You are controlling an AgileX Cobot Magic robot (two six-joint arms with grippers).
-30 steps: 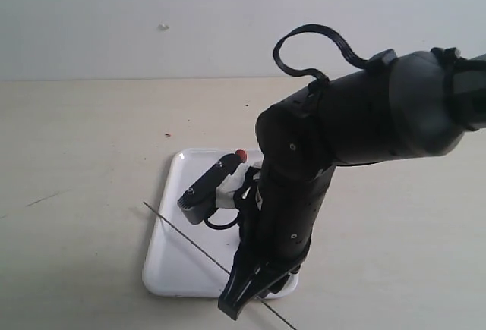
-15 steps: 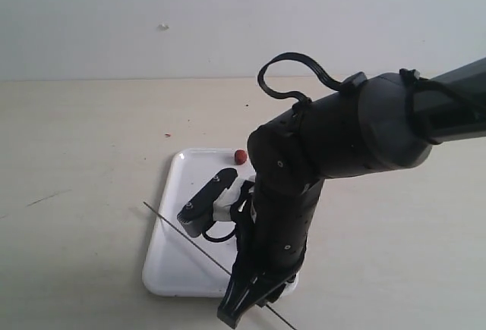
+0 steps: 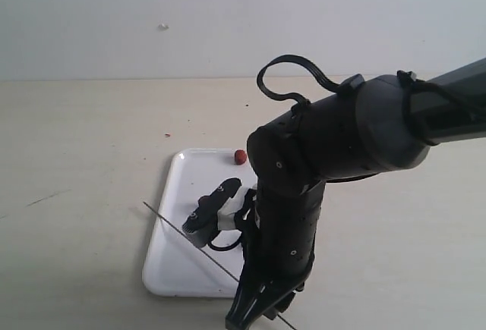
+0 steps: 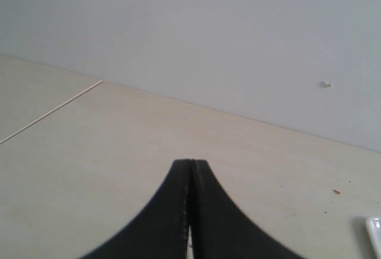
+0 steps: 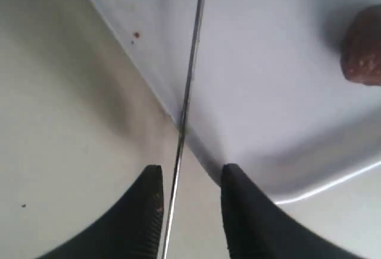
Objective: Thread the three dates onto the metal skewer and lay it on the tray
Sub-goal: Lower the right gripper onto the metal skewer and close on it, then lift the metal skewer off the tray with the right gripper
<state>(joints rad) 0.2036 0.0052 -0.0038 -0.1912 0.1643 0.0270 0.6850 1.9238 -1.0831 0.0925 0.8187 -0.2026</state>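
Observation:
The white tray lies on the table, and the thin metal skewer runs slantwise across its near left part and past its front edge. One date sits at the tray's far rim. My right gripper hangs low at the tray's near corner. In the right wrist view it is open, with the skewer running between its fingers and touching neither. Further in on the tray lies a brown date. The other dates are hidden. My left gripper is shut and empty.
The right arm's bulky black body covers the tray's right half, with its camera mount jutting out over the tray. A pale wall stands behind the beige table. In the left wrist view, one corner of the tray shows at the frame's edge.
The right arm has sunk lower and shifted toward the front edge, bringing its gripper down around the skewer. The date at the far rim has come clear of the arm's camera mount.

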